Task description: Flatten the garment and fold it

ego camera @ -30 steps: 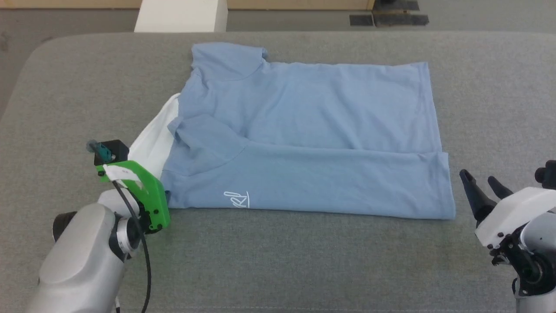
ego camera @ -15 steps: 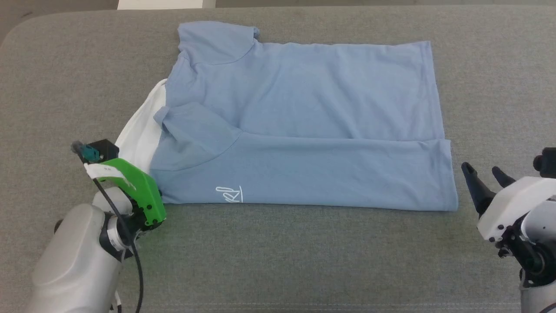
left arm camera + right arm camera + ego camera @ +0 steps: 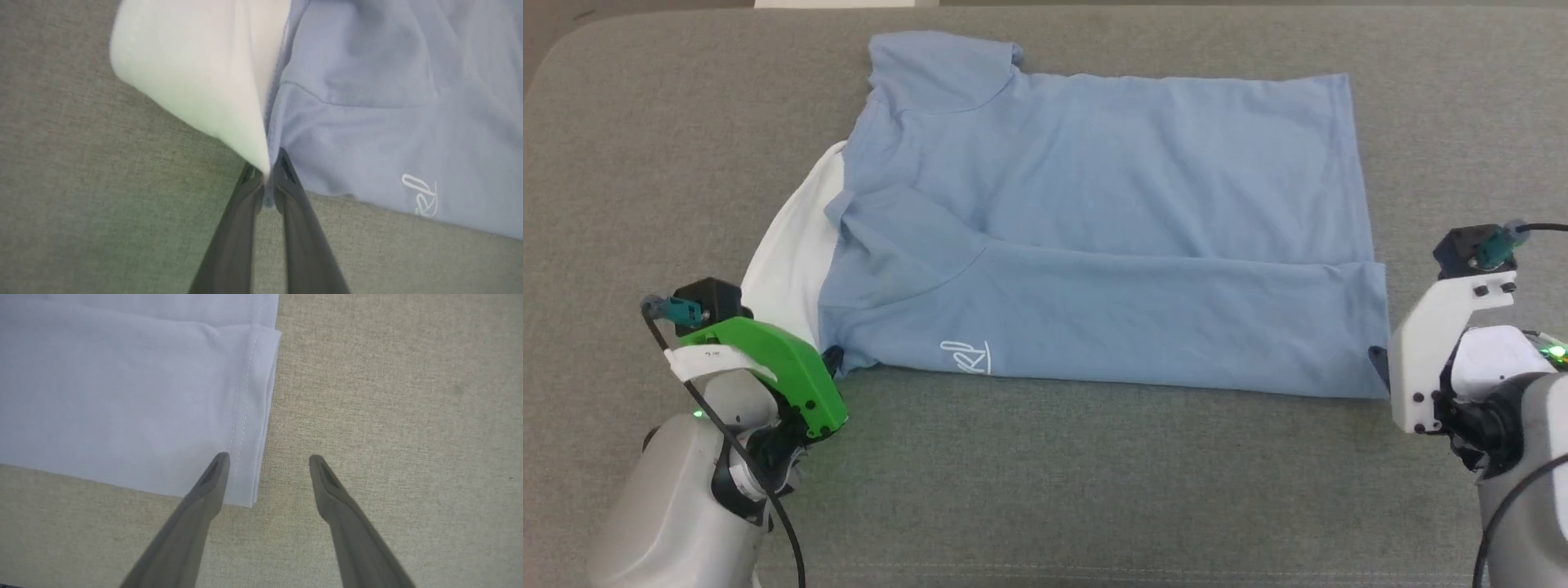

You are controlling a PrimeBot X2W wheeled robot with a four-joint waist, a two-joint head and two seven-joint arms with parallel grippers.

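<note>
Garment (image 3: 1111,229) count: one, a light blue polo. We have it lying flat across the middle of the grey padded surface (image 3: 1094,490), collar end toward the left edge and hem toward the right edge. One white collar (image 3: 792,261) pokes out on the left, and one white cursive logo (image 3: 968,358) sits by the near fold. We count two short sleeves: the far sleeve (image 3: 939,69) lies at the shirt's far left corner, and the near sleeve (image 3: 898,245) is folded across the chest.

Two grippers in play! We see the left gripper (image 3: 266,173) with its two dark fingers pinched together on the garment, right where collar meets blue knit. Over at the near hem corner, the right gripper (image 3: 269,457) has its two fingers spread wide, one over the cloth and the other over bare surface.
</note>
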